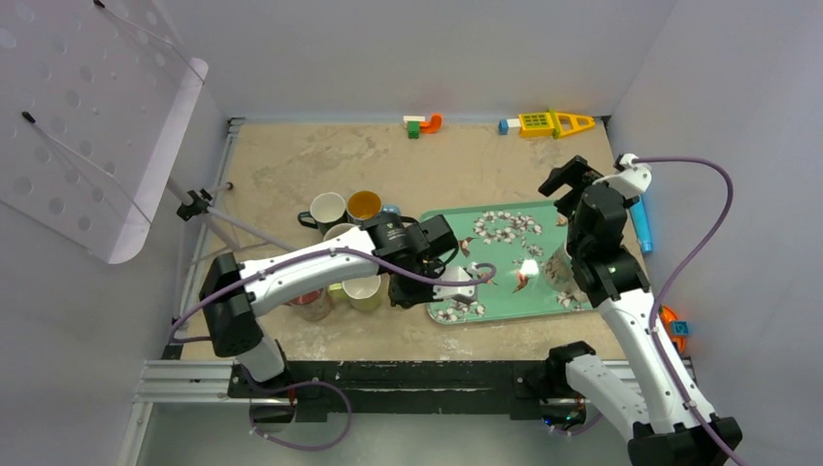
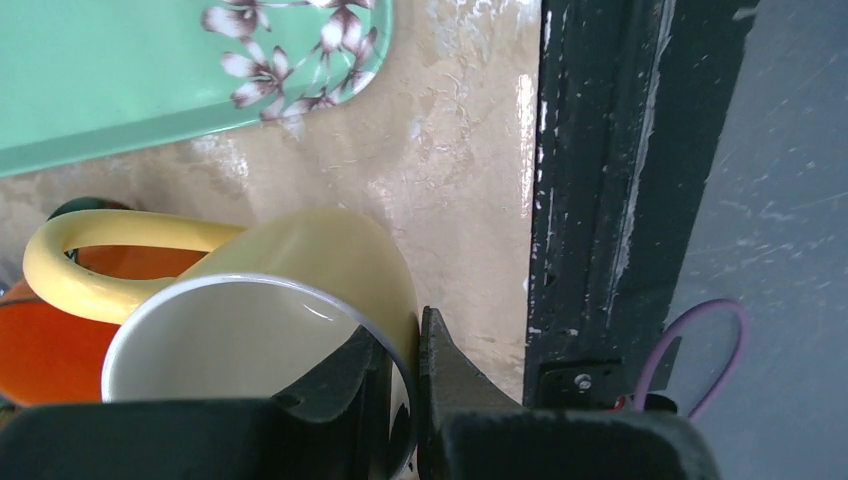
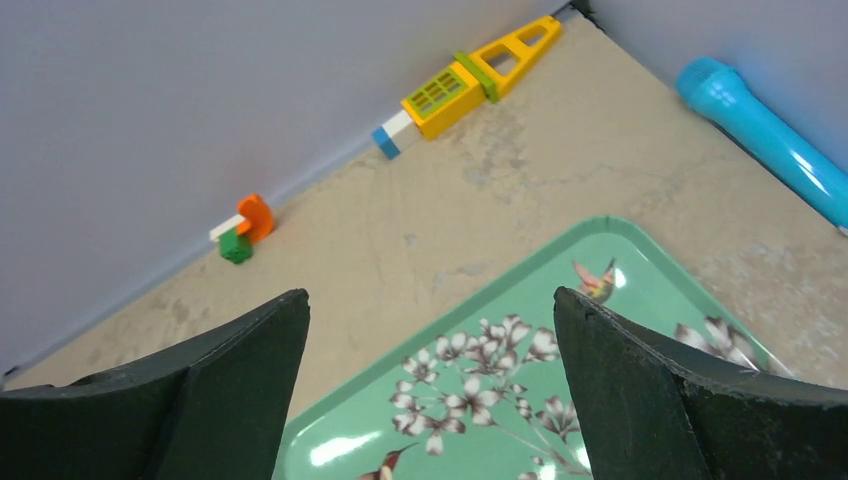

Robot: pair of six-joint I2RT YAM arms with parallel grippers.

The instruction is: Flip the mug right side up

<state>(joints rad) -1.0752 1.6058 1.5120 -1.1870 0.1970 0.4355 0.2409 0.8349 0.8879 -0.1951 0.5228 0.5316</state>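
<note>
Pinching the rim of the pale yellow mug [image 2: 300, 260], the left gripper [image 2: 400, 335] has one finger inside the mouth and one outside, its jaws clamped on the wall. The mug is held above the bench [image 2: 450, 150] just left of the green tray [image 2: 120, 90], its handle close to an orange mug [image 2: 40, 340]. The right gripper [image 3: 430, 300] hangs over the tray, jaws spread wide and holding nothing. Such a thin hold on glazed ceramic may slip as the mug swings, dropping it or knocking the orange mug.
</note>
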